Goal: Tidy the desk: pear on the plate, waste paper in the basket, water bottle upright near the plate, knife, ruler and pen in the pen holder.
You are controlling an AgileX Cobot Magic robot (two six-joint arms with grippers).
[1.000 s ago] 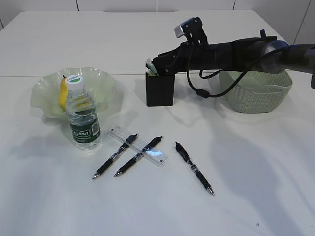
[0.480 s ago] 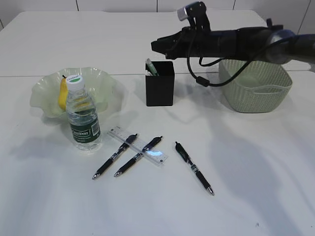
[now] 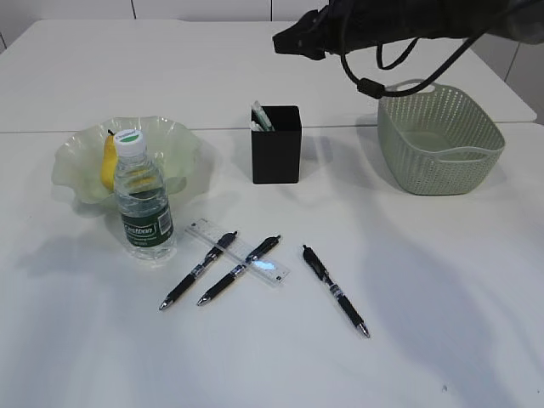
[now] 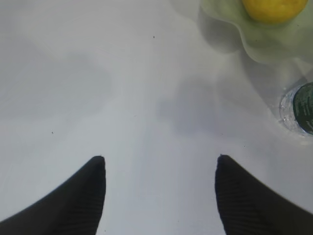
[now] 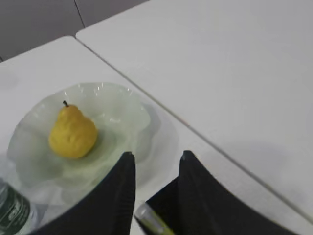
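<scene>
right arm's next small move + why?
Probably swing the right claw, raised and empty above the pen holder, down toward the nearest pen. Three pens and the ruler still lie on the table; the pear is on the plate.

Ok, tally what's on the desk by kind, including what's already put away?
Pens: 3
Ruler: 1
Bottle: 1
Pear: 1
Plate: 1
Pen holder: 1, one pale item inside
Basket: 1
Total: 10
</scene>
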